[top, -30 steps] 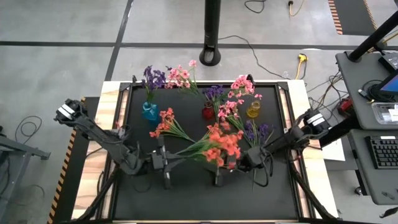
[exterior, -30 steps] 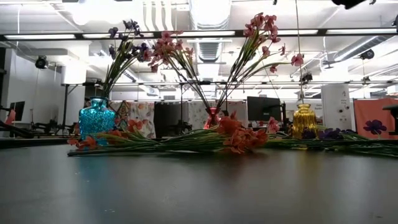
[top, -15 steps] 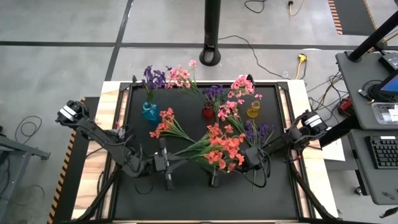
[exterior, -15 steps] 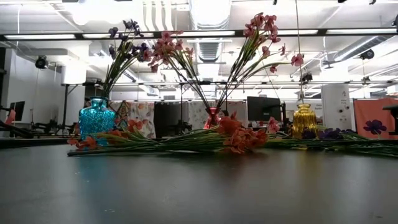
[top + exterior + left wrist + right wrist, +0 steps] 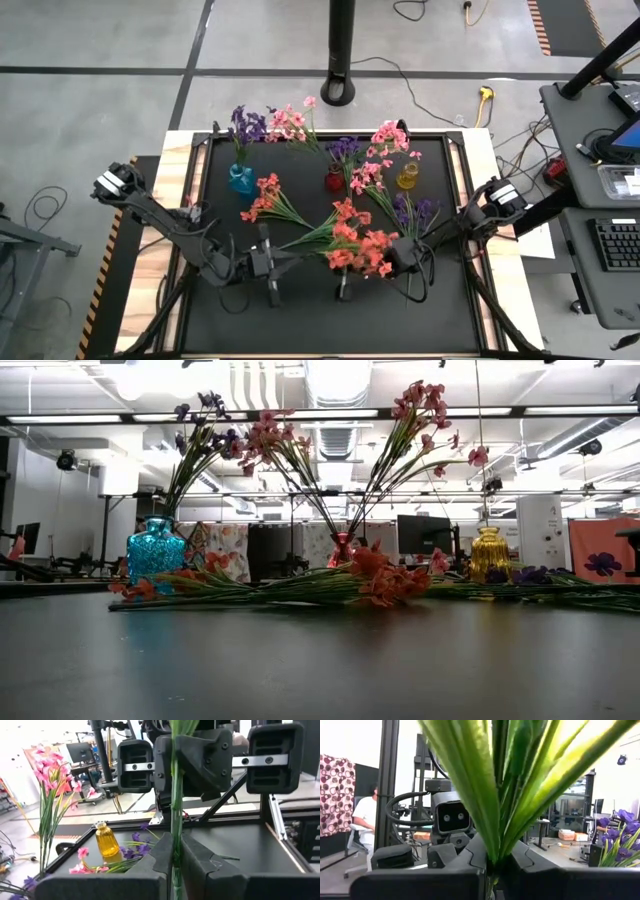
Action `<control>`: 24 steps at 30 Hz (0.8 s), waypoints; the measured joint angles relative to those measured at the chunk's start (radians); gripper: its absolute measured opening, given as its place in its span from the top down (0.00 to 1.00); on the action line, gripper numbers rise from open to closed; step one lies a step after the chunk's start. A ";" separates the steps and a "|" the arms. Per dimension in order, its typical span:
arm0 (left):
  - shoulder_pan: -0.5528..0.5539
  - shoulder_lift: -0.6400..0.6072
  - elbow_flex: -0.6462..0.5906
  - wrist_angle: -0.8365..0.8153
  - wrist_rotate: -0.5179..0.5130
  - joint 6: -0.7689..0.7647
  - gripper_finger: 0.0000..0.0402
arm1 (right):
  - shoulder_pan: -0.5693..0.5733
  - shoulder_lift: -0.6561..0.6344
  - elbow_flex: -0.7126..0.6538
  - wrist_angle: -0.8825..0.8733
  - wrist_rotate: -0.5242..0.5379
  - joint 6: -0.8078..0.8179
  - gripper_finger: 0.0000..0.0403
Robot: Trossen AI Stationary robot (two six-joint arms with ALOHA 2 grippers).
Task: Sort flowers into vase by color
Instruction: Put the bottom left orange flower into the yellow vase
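Note:
An orange-red flower spray (image 5: pixel 355 248) is held above the table between my two grippers, which face each other. My left gripper (image 5: pixel 272 260) is shut on its thin green stem (image 5: pixel 175 795). My right gripper (image 5: pixel 388 258) is shut on its leafy part, beside the blossoms. At the back stand a blue vase (image 5: pixel 240 180) with purple flowers (image 5: pixel 246 124), a red vase with pink flowers (image 5: pixel 390 135) and an empty yellow vase. Another orange-red spray (image 5: pixel 268 196) and purple flowers (image 5: pixel 415 210) lie flat on the table. My left gripper pinches the spray's bare green stem (image 5: pixel 175 832) between its two fingers. The fingers lie level, come from the table's left side and cross the stem. The stem runs on toward the right gripper, clear of the table. My right gripper is shut on the bunch of long green leaves (image 5: pixel 495 832), pinched between its two fingers. It comes from the table's right side. The leaves fan out past the fingers, and the spray is clear of the table.
Pink flowers (image 5: pixel 365 182) lie or lean between the red and yellow vases. The black table top has bare room along its near edge (image 5: pixel 320 330). A black post (image 5: pixel 340 60) stands beyond the far edge, and a person (image 5: pixel 365 820) sits in the room behind.
The held spray's orange-red blossoms have shifted a little toward the table's near edge, beside my right gripper. The left gripper has kept its hold on the stem.

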 joint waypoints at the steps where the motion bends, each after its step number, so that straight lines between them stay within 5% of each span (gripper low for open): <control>1: 0.000 -0.003 0.000 0.000 0.000 -0.015 0.96 | 0.000 -0.001 0.000 0.000 0.000 0.000 0.96; 7: -0.001 -0.050 0.000 -0.109 0.005 -0.111 0.83 | 0.000 -0.054 0.000 -0.174 0.008 0.036 0.95; 15: -0.001 -0.133 0.000 -0.407 0.005 -0.198 0.59 | -0.028 -0.274 0.000 -0.795 0.075 0.306 0.95; 24: -0.001 -0.187 0.000 -0.631 0.001 -0.218 0.55 | -0.045 -0.544 -0.005 -1.432 0.108 0.679 0.95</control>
